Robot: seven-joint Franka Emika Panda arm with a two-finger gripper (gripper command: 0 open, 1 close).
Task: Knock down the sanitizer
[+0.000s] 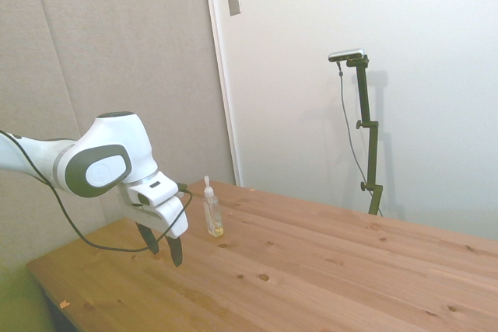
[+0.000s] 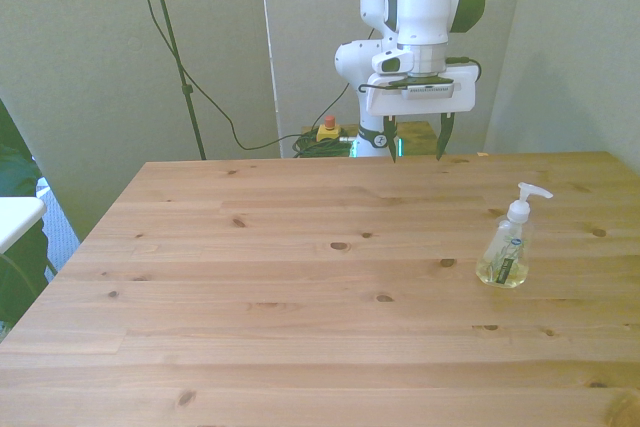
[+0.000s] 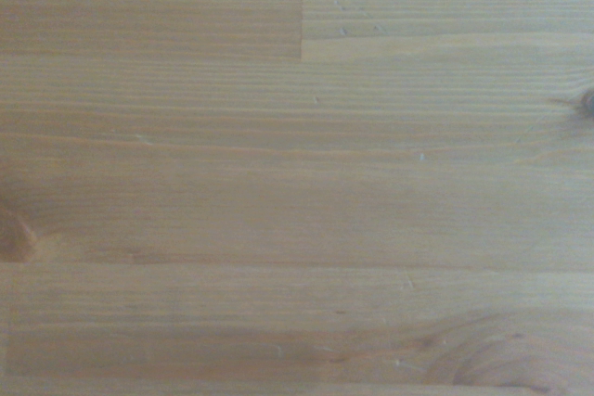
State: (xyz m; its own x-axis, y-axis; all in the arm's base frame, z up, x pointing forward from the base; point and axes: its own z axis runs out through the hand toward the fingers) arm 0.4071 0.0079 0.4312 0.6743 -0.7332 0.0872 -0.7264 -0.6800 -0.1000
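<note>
The sanitizer (image 1: 212, 211) (image 2: 505, 244) is a slim clear bottle with a white pump top and a little yellowish liquid at the bottom. It stands upright on the wooden table (image 1: 311, 270) (image 2: 300, 287), toward the front view's right. My gripper (image 1: 161, 249) (image 2: 415, 145) hangs open just above the table's far edge in the front view, well apart from the bottle, with nothing between its dark fingers. The wrist view holds only bare wood grain (image 3: 297, 173); the bottle is out of it.
A red-topped button (image 2: 327, 129) and cables lie on a wooden stand behind the table in the front view. A white object (image 2: 15, 217) juts in at the front view's left edge. Walls stand close behind the table in the side view.
</note>
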